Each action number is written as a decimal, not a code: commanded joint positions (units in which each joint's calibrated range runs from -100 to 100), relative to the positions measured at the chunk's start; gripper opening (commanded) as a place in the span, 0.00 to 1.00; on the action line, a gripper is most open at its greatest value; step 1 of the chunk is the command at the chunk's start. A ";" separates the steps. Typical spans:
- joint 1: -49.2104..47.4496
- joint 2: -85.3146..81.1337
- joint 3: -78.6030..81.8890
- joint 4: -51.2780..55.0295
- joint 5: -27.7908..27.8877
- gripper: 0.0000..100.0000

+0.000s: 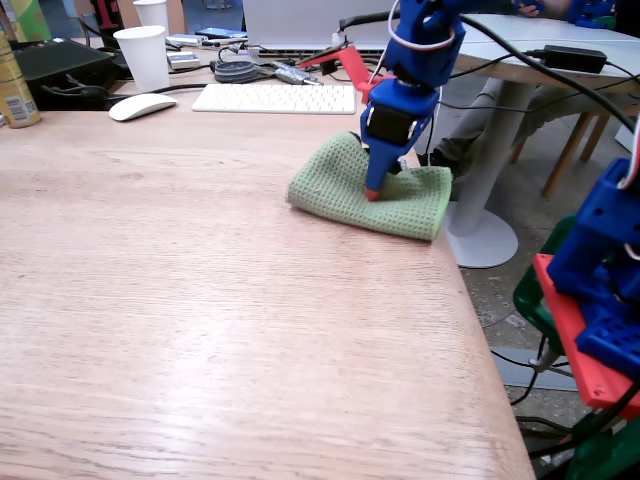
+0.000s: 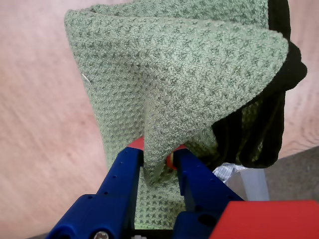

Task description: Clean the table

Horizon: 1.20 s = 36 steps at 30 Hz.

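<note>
The large rectangular worktop (image 1: pixel 200 290) of pale-brown wood grain lies under the gripper and spreads far to its left and towards the camera in the fixed view. Its grain lines run left to right across that view, and its right-hand edge slants from beside the gripper down to the lower right corner. The surface is light, matt and plain, with straight edges.

The blue plastic robot arm (image 1: pixel 415 60) comes down from the upper middle of the fixed view. The round white pedestal table (image 1: pixel 520 60) stands behind and to the right of the gripper.

The green waffle-weave cloth (image 1: pixel 370 185) lies folded directly below the gripper, close to the worktop's right edge, its long side running left to right in the fixed view. In the wrist view a raised fold of the cloth (image 2: pixel 169 99) stands up from the rest, with something black showing at its right side.

The flat white keyboard (image 1: pixel 275 97) sits behind and left of the gripper. The white paper cup (image 1: pixel 143 55) and the white computer mouse (image 1: pixel 142 106) lie further left still.

The blue gripper with red tips (image 2: pixel 155 157) is clamped on the raised fold of cloth, its tip (image 1: pixel 372 193) pressed down into the fabric.
</note>
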 commanded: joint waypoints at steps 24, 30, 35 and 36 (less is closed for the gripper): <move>-53.55 -31.72 -18.00 13.74 -8.94 0.00; -56.43 -13.97 -18.66 9.88 -9.62 0.00; -58.29 0.70 -18.76 1.76 -9.43 0.00; -61.00 3.27 -18.76 1.35 -9.43 0.00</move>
